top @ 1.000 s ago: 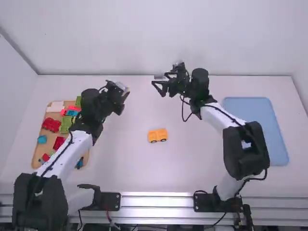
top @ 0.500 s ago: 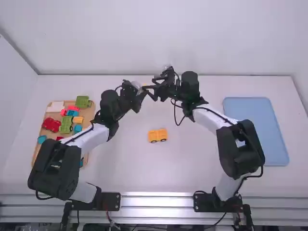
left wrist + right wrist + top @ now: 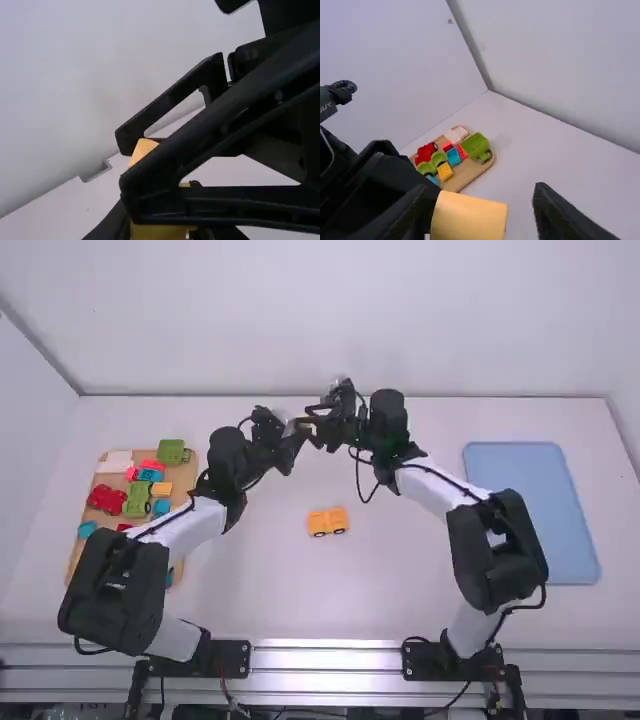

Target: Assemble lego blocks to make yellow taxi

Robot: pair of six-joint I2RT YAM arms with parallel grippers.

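Note:
My left gripper (image 3: pixel 294 434) and right gripper (image 3: pixel 314 430) meet above the far part of the table. Low in the left wrist view, my left gripper (image 3: pixel 159 231) is shut on a yellow block (image 3: pixel 159 232), largely hidden behind the other arm's fingers. In the right wrist view, my right gripper (image 3: pixel 482 202) is open, its fingers either side of the yellow block (image 3: pixel 469 220), with a gap at the right finger. A yellow wheeled piece (image 3: pixel 328 522) rests on the table, nearer the arm bases than the grippers.
At the left, a wooden tray (image 3: pixel 186 476) carries several red, green, blue and yellow blocks; a green wheeled piece (image 3: pixel 173 451) is at its far right corner. A blue tray (image 3: pixel 530 510) lies at the right. The wall stands behind the table's far edge.
My left gripper has moved right toward the middle with the yellow block, and my right gripper has come left to meet it. The wheeled yellow piece has stayed put.

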